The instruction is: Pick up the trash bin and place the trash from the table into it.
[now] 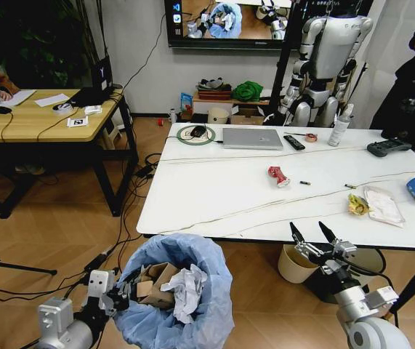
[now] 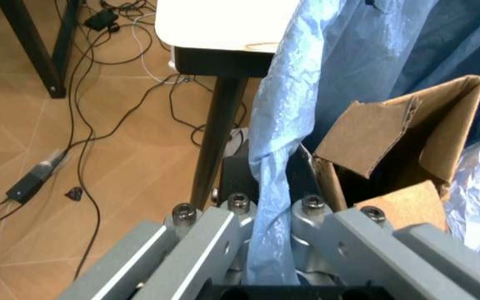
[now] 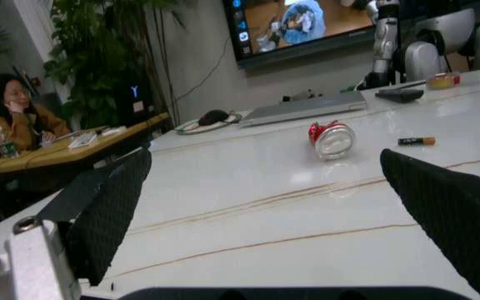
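Left gripper (image 1: 118, 296): your jaws pinch the trash bin (image 1: 176, 291) liner, below the table (image 1: 229, 196) edge.
Right gripper (image 1: 312, 236): you're spread wide, empty, facing the red can (image 1: 277, 175).

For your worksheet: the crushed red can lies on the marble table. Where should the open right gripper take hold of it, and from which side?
Judging by its pose, grip the crushed red can across its narrow dented middle, coming from above. It lies on its side on the table, nothing touching it. The right gripper is open at the near edge; the left gripper holds the trash bin.
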